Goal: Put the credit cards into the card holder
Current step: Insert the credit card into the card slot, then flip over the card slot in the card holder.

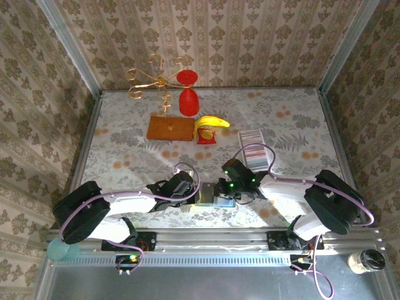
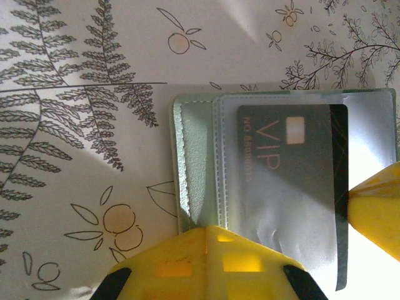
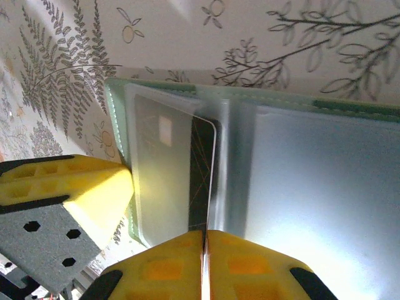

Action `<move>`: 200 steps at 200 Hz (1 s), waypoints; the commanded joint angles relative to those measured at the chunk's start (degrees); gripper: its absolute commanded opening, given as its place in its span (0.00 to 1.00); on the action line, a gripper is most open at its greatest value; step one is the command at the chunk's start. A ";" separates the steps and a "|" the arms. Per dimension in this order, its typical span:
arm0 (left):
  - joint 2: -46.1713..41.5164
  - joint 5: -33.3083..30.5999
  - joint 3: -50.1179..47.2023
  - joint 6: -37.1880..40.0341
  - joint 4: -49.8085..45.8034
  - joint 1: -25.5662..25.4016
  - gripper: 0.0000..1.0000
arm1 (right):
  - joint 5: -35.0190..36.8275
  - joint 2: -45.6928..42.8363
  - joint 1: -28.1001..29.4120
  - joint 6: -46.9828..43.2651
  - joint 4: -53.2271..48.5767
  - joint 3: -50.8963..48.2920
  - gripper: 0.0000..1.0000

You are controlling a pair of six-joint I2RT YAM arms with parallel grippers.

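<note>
Left arm (image 1: 125, 203) and right arm (image 1: 287, 187) both showing white links between bulky black joint housings, a lilac cable (image 1: 257, 145) looping off each. Green LEDs (image 1: 232, 185) glowing on the right wrist. Fingers (image 3: 156, 275) showing moulded yellow with square pockets; grey plate (image 3: 37, 240), possibly foam, carrying hex holes

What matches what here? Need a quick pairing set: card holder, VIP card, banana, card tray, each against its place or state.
Things:
1 card holder
2 VIP card
3 banana
4 card tray

Places or states:
A far middle, yellow
B near middle, lying open
C right of centre, striped row of card edges inside
D partly slid inside the holder

Pairs: 1-B, 2-D, 3-A, 4-C
</note>
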 commanded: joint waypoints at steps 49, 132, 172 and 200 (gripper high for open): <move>-1.61 -1.01 -2.74 -1.21 -3.42 -0.87 0.00 | 2.08 3.48 2.14 -2.24 -3.13 4.46 0.13; -2.94 -1.75 -4.03 -2.52 -3.49 -1.04 0.00 | 7.63 -6.86 3.65 -1.96 -10.92 2.92 0.37; -4.21 -2.10 -4.83 -2.72 -3.41 -1.37 0.00 | 13.34 -13.10 5.16 0.75 -15.83 -1.22 0.39; -4.17 -2.00 -4.78 -2.73 -3.45 -1.39 0.00 | 13.86 -14.18 5.42 2.28 -13.89 -3.54 0.39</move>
